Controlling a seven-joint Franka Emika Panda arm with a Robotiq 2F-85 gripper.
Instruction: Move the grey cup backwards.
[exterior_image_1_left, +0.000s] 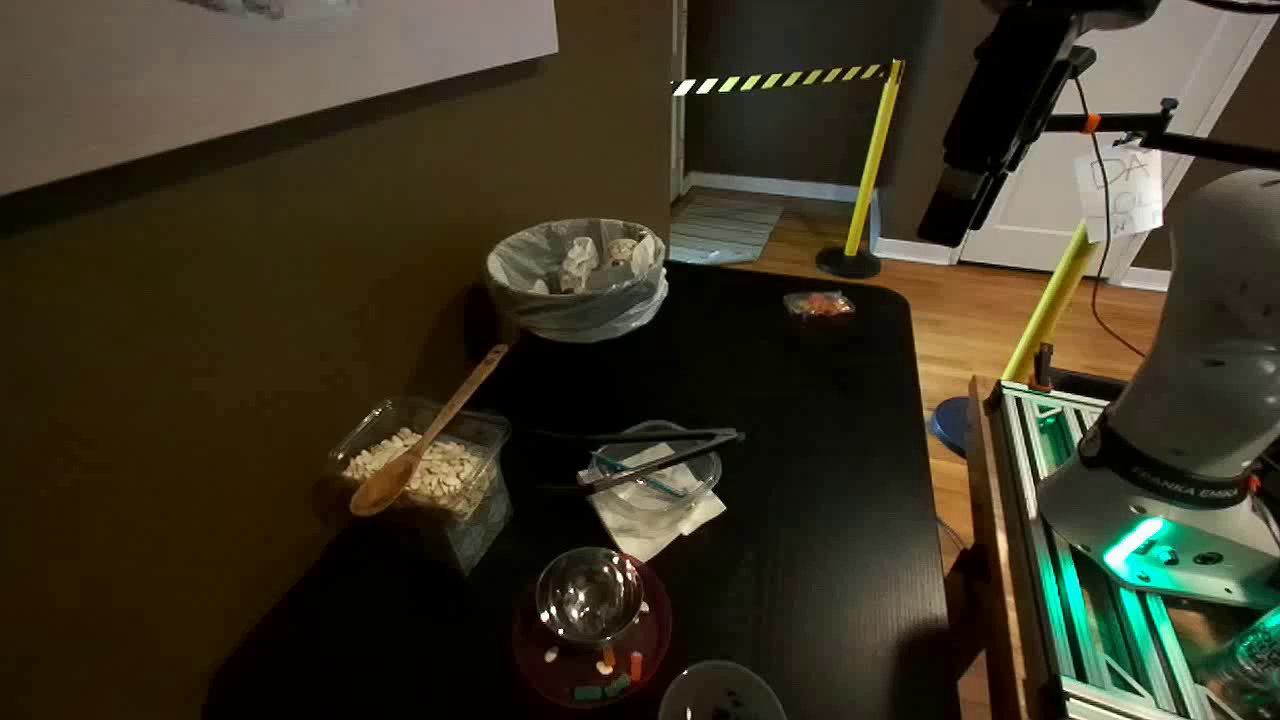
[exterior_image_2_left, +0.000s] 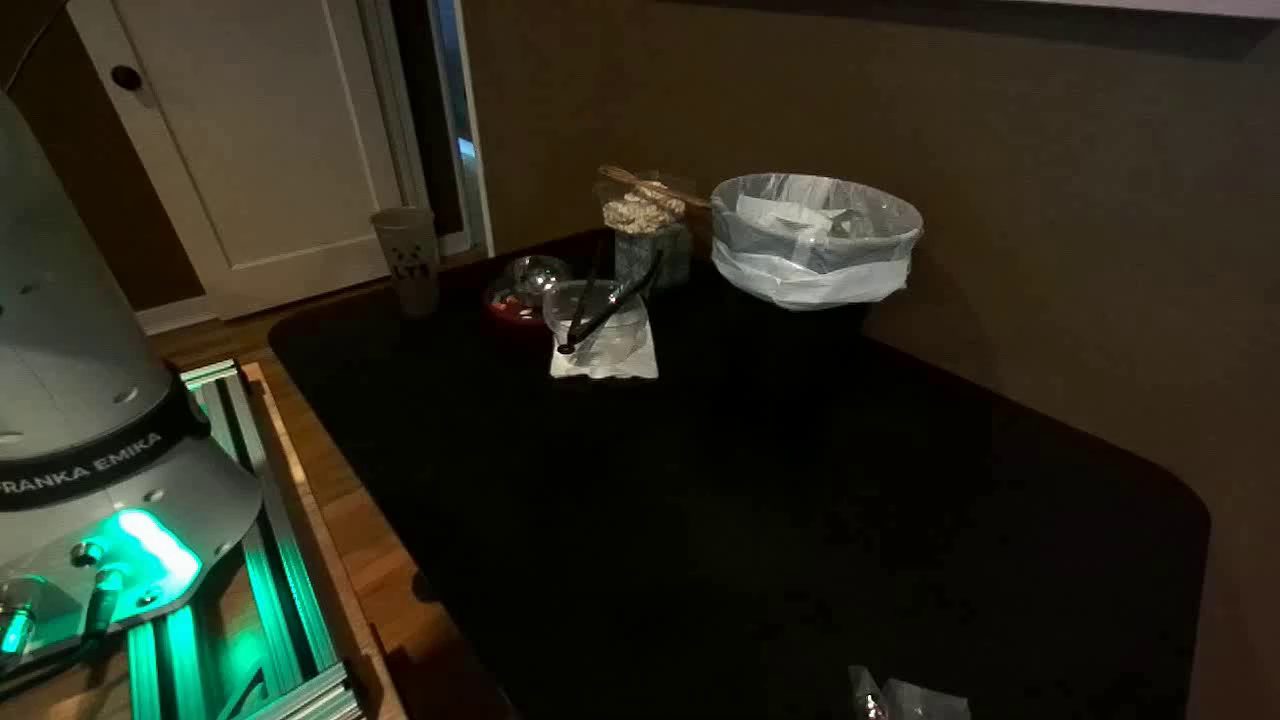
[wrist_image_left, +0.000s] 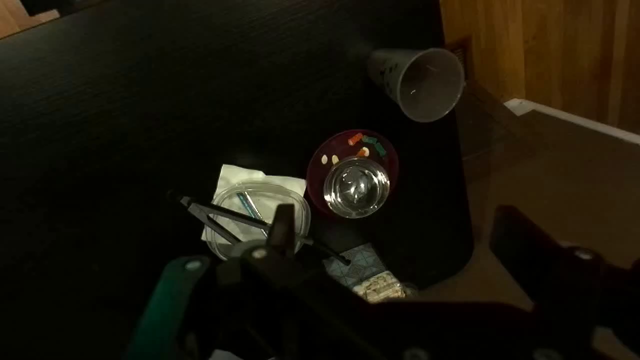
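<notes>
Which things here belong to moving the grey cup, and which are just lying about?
Belongs to the job:
grey cup, standing upright
gripper, open, away from it

Just lying about:
red plate with coloured bits
clear bowl on that plate
clear container on a napkin
black tongs across the container
wooden spoon on a tub of pale pieces
bag-lined bin
small packet

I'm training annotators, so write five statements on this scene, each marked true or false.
1. The grey cup stands upright on the table. True.
2. The gripper holds that cup. False: the gripper is open, holding nothing.
3. A wooden spoon lies across a container of pale pieces. True.
4. The tongs lie in the lined bin. False: the tongs lie across the clear tray.
5. The glass bowl sits on the dark red plate. True.
</notes>
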